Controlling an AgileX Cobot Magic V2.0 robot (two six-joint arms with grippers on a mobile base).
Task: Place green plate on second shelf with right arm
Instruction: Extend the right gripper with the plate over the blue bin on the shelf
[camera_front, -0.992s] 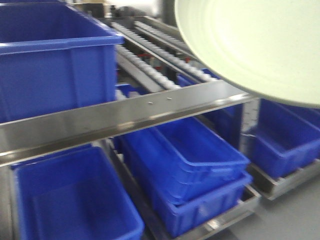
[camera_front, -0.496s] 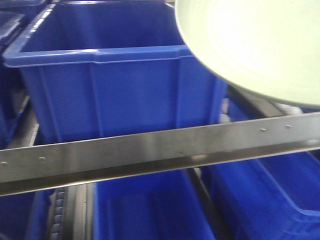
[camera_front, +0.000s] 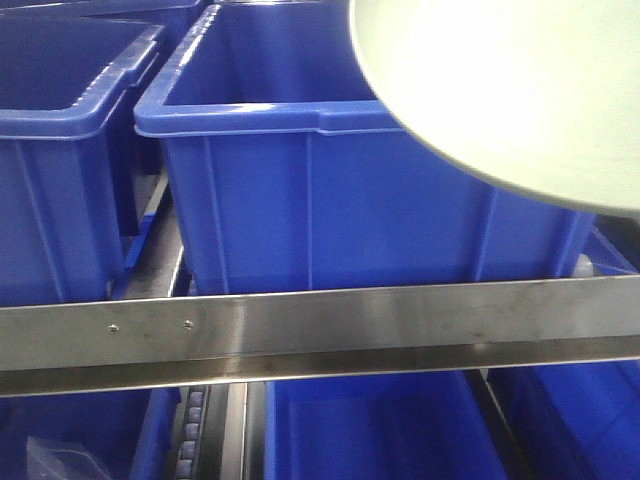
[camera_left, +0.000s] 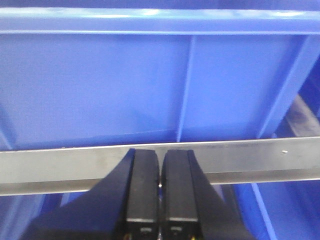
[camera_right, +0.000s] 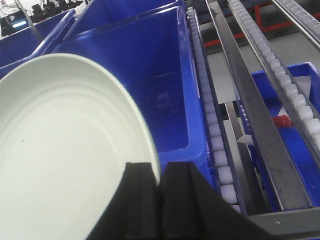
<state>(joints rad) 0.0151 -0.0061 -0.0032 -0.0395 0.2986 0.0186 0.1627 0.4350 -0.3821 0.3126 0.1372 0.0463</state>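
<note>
Plate: pale mint-green glossy round plate (camera_front: 510, 90), upper right of front view, overlapping bin's rim in frame.
Rt wrist view only: rt gripper (camera_right: 160, 172), black angular fingers, narrow, pinching plate's rim at bottom centre.
Left wrist view: left gripper (camera_left: 160, 161) fingers pressed together, nothing btwn.
Around: deep blue plastic bin (camera_front: 340, 210), ribbed wall; brushed steel rail (camera_front: 320, 330) crossing below; white roller track (camera_right: 212, 125) right of bin.

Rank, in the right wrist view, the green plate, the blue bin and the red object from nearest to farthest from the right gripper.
1. green plate, gripped by the right gripper, spreading left.
2. blue bin, straight ahead, beyond the plate.
3. red object, far right, past the roller track.
</note>
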